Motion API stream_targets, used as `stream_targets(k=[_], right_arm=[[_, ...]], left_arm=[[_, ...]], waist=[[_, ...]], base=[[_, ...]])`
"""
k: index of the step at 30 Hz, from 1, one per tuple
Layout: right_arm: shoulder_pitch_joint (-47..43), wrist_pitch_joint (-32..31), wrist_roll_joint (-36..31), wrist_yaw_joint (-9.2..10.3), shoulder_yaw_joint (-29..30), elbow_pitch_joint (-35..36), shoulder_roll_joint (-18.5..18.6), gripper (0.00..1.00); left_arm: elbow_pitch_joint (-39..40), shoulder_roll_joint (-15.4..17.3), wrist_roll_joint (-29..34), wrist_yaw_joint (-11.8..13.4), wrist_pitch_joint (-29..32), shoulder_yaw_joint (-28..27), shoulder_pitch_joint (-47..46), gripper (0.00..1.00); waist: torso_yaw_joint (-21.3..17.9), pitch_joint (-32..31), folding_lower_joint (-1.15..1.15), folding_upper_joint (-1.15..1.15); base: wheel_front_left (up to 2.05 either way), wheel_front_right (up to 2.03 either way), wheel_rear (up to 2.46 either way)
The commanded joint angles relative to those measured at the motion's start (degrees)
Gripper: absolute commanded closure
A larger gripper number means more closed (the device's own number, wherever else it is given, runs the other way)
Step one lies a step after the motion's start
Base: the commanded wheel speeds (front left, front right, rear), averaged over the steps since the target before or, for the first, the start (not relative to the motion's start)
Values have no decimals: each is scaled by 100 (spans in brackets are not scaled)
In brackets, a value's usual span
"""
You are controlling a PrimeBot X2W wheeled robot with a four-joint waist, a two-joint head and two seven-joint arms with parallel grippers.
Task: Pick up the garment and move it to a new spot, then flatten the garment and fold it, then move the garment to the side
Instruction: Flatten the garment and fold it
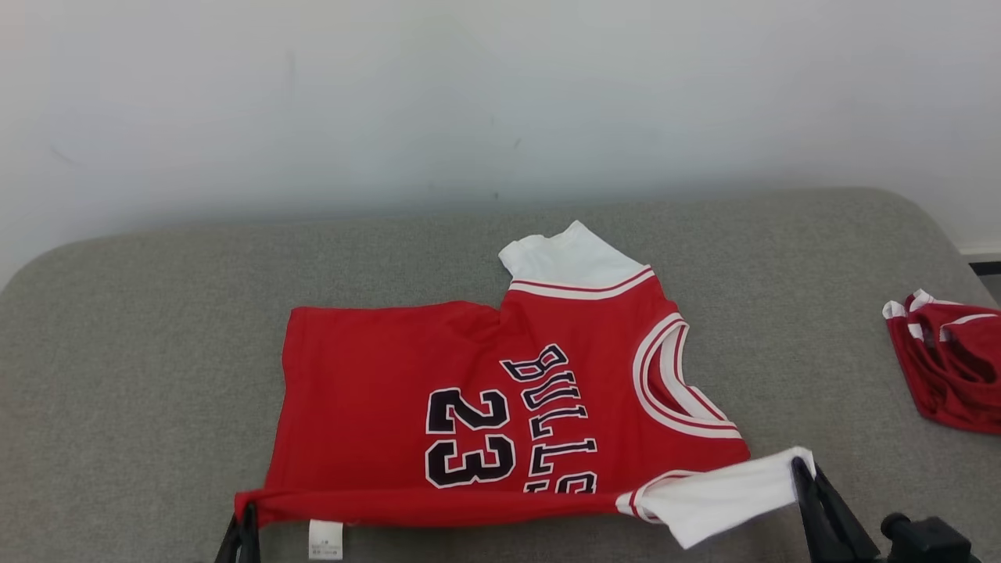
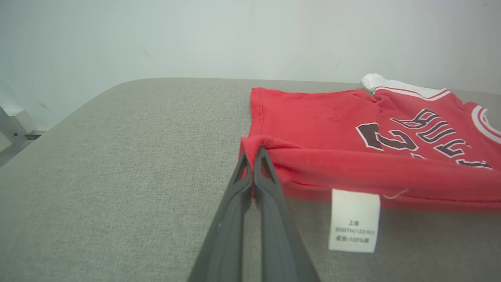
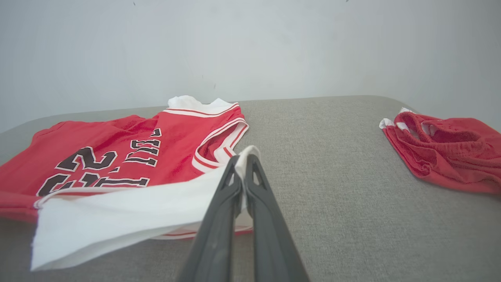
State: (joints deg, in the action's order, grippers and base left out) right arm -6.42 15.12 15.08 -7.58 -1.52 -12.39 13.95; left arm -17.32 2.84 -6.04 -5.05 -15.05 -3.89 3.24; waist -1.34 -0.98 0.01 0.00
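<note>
I've got my left pincer (image 2: pixel 253 152) clamped on the red hem corner of the jersey (image 1: pixel 367 375), and my right pincer (image 3: pixel 243 158) on its white sleeve (image 3: pixel 117 211). The jersey lies spread mid-desk (image 1: pixel 117 352), with a crumpled red garment (image 1: pixel 950 367) well apart to its right.

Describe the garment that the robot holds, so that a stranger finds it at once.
On the grey padded table, look at the middle. The red jersey lies spread there. Unlike the crumpled red garment at the right edge, it shows BULLS 23.

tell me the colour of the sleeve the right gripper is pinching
White sleeve, on a red jersey; clearest in the right wrist view.
</note>
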Motion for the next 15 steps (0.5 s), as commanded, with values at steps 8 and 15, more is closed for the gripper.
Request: stream_targets(k=[8, 15], right_arm=[[1327, -2, -110, 16, -198, -538, 138, 100], [2197, -2, -167, 16, -296, -1033, 261, 100]], left_arm=[[-327, 10, 227, -3, -17, 8, -1041, 100], [-616, 11, 365, 49, -17, 92, -1722, 100]], waist=[[69, 661, -1, 0], [184, 1114, -1, 0]], base=[[0, 0, 0], [0, 0, 0]])
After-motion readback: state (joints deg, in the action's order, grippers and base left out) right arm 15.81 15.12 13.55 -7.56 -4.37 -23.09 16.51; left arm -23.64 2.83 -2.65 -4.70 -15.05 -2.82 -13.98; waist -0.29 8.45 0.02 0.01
